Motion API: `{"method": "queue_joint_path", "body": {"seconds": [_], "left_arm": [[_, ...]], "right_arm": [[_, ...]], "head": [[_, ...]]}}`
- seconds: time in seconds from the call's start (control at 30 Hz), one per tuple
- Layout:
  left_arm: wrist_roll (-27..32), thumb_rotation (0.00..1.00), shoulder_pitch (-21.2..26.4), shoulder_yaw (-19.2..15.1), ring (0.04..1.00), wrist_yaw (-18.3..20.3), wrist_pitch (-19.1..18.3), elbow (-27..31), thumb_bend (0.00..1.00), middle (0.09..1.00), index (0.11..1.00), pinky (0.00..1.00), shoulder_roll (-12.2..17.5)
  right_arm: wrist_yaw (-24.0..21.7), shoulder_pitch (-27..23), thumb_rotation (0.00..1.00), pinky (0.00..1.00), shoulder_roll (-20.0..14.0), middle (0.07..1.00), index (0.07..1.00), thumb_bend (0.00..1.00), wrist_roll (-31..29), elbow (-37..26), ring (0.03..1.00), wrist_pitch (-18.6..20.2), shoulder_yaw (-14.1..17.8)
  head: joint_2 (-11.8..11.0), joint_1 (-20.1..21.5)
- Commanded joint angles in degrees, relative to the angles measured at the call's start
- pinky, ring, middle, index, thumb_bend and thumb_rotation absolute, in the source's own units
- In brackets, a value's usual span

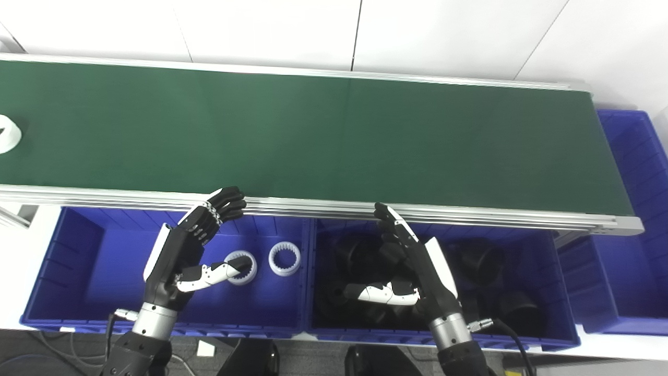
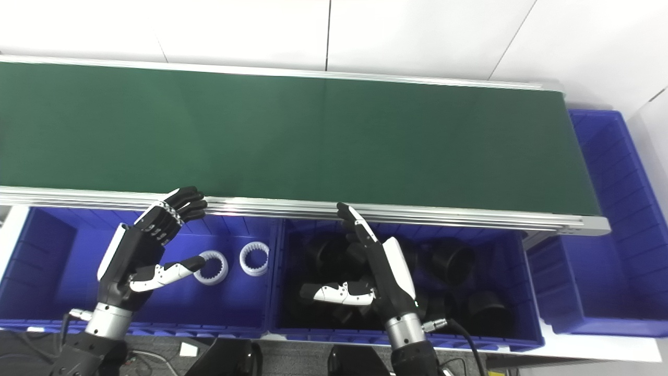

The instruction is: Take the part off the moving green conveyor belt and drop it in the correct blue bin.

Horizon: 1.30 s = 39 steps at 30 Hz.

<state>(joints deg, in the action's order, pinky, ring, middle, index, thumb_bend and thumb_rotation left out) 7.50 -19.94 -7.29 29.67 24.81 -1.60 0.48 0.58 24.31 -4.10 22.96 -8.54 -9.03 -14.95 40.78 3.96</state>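
White part (image 1: 8, 134) at belt's far-left edge, well apart from fingers (image 1: 229, 201).

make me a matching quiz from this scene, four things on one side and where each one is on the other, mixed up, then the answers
Things:
1. white part
2. white toothed rings
3. black parts
4. left hand

Places:
A. in the bin under the right hand
B. on the green conveyor belt at the far left edge of the left eye view
C. open, above the left blue bin
D. lying on the floor of the left blue bin

Pairs: 1-B, 2-D, 3-A, 4-C
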Motion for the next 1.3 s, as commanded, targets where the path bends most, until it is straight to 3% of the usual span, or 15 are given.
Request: {"method": "queue_joint_path", "body": {"seconds": [0.0,0.43,0.5,0.53,0.57,0.6,0.63,0.67,0.7,0.8,1.07,1.27], "left_arm": [[0.6,0.22,0.4,-0.3,0.793,0.9,2.1,1.5,0.81,0.819,0.822,0.77,-0.4],[1.6,0.20,0.3,-0.9,0.798,2.3,2.1,1.4,0.80,0.822,0.824,0.78,-0.6],[1.5,0.19,0.3,-1.0,0.798,2.4,2.1,1.4,0.81,0.822,0.823,0.79,-0.9],[1.1,0.18,0.2,-0.9,0.795,2.2,2.1,1.3,0.81,0.821,0.820,0.78,-1.2],[0.7,0.18,0.2,-0.9,0.795,2.0,2.1,1.3,0.81,0.821,0.819,0.78,-1.4],[-0.2,0.17,0.1,-0.8,0.789,1.7,2.1,1.2,0.81,0.818,0.815,0.77,-1.7],[-0.6,0.17,0.1,-0.7,0.784,1.6,2.1,1.1,0.81,0.815,0.811,0.76,-1.9],[-1.1,0.17,0.2,-0.4,0.780,1.5,2.1,0.8,0.81,0.812,0.805,0.74,-2.2],[-2.3,0.19,0.1,0.0,0.776,0.7,2.1,0.8,0.83,0.808,0.799,0.73,-2.3],[-5.1,0.24,0.0,1.2,0.755,-2.1,2.1,0.7,0.89,0.791,0.769,0.70,-2.2],[-6.5,0.24,0.1,4.6,0.738,-7.1,2.1,-0.1,0.96,0.778,0.748,0.67,-0.2],[-6.6,0.25,0.5,6.1,0.735,-9.1,2.1,-1.2,0.98,0.775,0.746,0.66,1.0]], "right_arm": [[-0.1,-0.1,0.34,0.80,0.5,0.896,0.918,0.92,-0.9,-2.0,0.873,-0.5,-0.2],[0.3,0.0,0.34,0.80,0.6,0.893,0.919,0.93,-0.9,-2.1,0.866,-0.8,-0.4],[0.3,0.0,0.34,0.79,0.4,0.893,0.918,0.93,-1.0,-1.9,0.863,-1.1,-0.4],[0.4,0.0,0.34,0.79,0.1,0.891,0.917,0.93,-1.2,-1.6,0.861,-1.6,-0.2],[0.7,0.0,0.34,0.79,-0.1,0.891,0.917,0.93,-1.1,-1.4,0.861,-2.3,-0.1],[0.8,-0.1,0.33,0.79,-0.6,0.889,0.916,0.92,-1.3,-0.9,0.859,-3.0,0.2],[0.9,0.0,0.32,0.80,-0.9,0.889,0.917,0.92,-1.4,-0.8,0.859,-3.4,0.3],[0.9,-0.1,0.32,0.80,-1.3,0.891,0.920,0.91,-1.8,-0.5,0.860,-3.9,0.6],[1.0,-0.1,0.32,0.80,-1.5,0.894,0.925,0.91,-2.1,-0.1,0.865,-4.4,0.8],[1.4,-0.5,0.32,0.82,-2.1,0.905,0.935,0.90,-2.8,1.5,0.871,-5.4,1.1],[2.2,-1.1,0.29,0.88,-2.0,0.909,0.947,0.89,-2.5,4.3,0.896,-7.6,1.4],[3.2,-1.8,0.27,0.84,-2.0,0.897,0.936,0.91,-1.5,5.7,0.879,-8.4,1.3]], "head": [[0.0,0.0],[-0.3,0.0],[-1.2,-2.2],[-2.5,-7.2],[-2.5,-7.2],[-4.4,-12.2],[-4.4,-12.2],[-6.6,-16.4],[-6.6,-16.4],[-9.4,-19.5],[-11.9,-19.3],[-13.2,-18.6]]}}
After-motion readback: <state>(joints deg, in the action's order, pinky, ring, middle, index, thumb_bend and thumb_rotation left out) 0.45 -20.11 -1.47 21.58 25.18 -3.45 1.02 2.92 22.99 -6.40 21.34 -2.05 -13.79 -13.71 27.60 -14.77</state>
